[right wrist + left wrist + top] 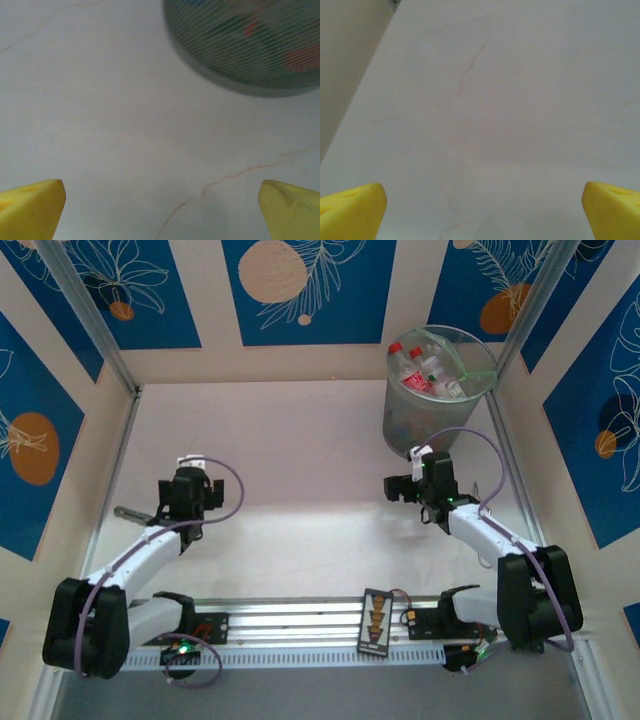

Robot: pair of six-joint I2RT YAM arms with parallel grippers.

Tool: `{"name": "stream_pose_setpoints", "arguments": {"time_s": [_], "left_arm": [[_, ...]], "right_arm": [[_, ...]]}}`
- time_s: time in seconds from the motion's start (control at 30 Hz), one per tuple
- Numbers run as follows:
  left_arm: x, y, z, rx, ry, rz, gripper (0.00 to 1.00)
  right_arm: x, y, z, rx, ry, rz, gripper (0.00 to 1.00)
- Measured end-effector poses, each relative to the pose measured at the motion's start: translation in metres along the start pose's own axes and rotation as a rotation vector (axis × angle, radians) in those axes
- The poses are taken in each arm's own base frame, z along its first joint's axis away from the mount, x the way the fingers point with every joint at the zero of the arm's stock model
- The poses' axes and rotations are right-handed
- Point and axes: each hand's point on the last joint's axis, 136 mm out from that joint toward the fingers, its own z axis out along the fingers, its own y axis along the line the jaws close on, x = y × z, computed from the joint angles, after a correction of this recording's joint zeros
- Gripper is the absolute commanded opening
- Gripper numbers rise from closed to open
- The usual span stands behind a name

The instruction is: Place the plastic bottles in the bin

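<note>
The bin stands at the far right corner of the table. The bottles lie inside it, with red caps and labels visible through the rim opening. The left jaws are released, spread wide over bare table at the left. The right jaws are released and empty, spread wide over the table near the bin's near side.

Bright even light; pale glare band across table; bin blurred in right wrist view; fingers soft.
</note>
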Motion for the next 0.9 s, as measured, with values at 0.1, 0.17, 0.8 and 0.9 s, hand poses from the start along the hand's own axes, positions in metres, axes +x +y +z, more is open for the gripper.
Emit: {"name": "stream_pose_setpoints", "arguments": {"time_s": [0.1, 0.17, 0.8, 0.9], "left_arm": [[0.013, 0.007, 0.014, -0.024, -0.006, -0.018, 1.00], [0.019, 0.006, 0.025, -0.026, 0.004, -0.018, 1.00], [-0.021, -0.016, 0.053, 0.090, -0.129, -0.020, 1.00], [-0.026, -0.021, 0.052, 0.121, -0.160, -0.029, 1.00]], "right_arm": [[-0.004, -0.016, 0.008, 0.041, -0.044, 0.023, 0.99], [-0.003, -0.026, 0.014, 0.065, -0.066, 0.035, 0.99], [-0.028, -0.040, 0.037, 0.080, -0.246, 0.046, 0.99], [-0.027, -0.043, 0.036, 0.078, -0.276, 0.061, 0.99]]}}
